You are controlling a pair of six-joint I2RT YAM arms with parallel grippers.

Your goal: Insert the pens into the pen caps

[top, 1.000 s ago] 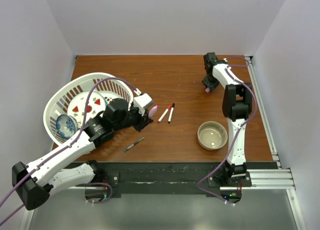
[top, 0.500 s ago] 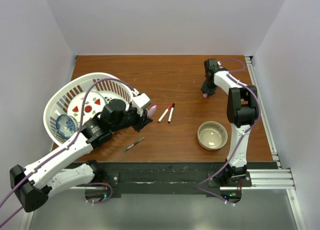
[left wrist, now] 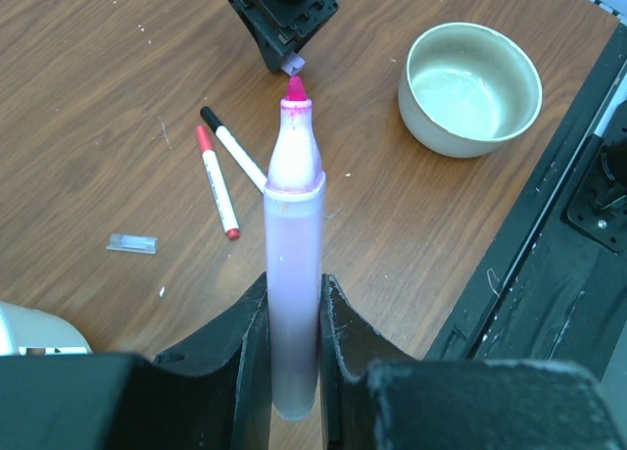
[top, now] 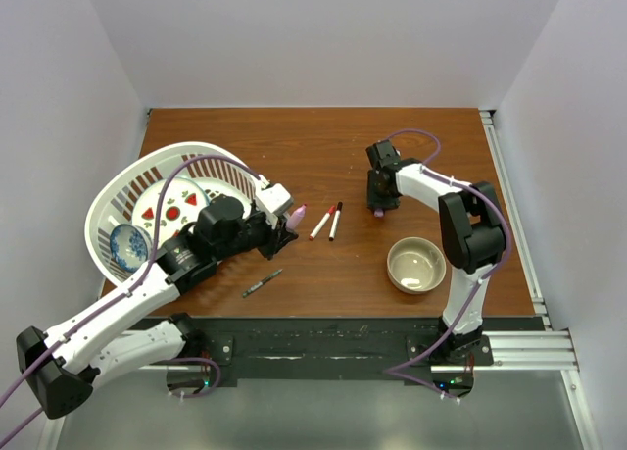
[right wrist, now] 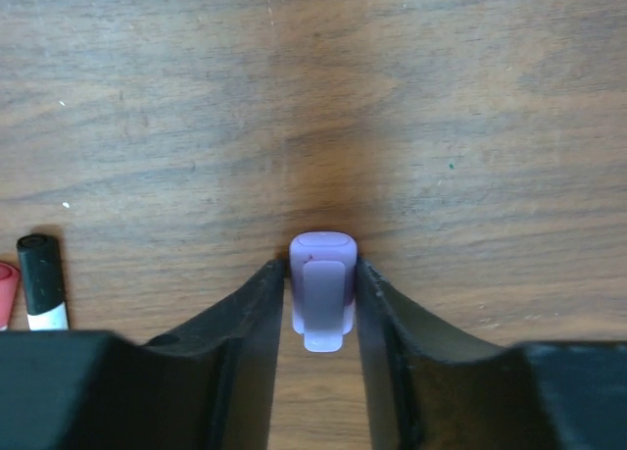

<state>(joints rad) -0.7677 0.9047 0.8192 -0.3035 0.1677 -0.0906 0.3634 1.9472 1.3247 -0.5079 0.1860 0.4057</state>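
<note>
My left gripper is shut on the thick pink pen, whose bare pink tip points right toward the right gripper. In the left wrist view the pink pen stands between the fingers, its tip just short of the pale pink cap. My right gripper is shut on that pale pink cap, held close over the wood. Two white-barrelled pens lie side by side between the grippers, one with a red cap, one with a black cap. A thin dark grey pen lies near the front.
A white basket with a strawberry plate and a blue bowl lies tipped at the left. A beige bowl stands at the front right. A small clear plastic piece lies left of the white pens.
My right arm has swung from the far back right toward the table's middle, carrying the pale pink cap closer to the pink pen's tip. The left gripper has barely moved.
</note>
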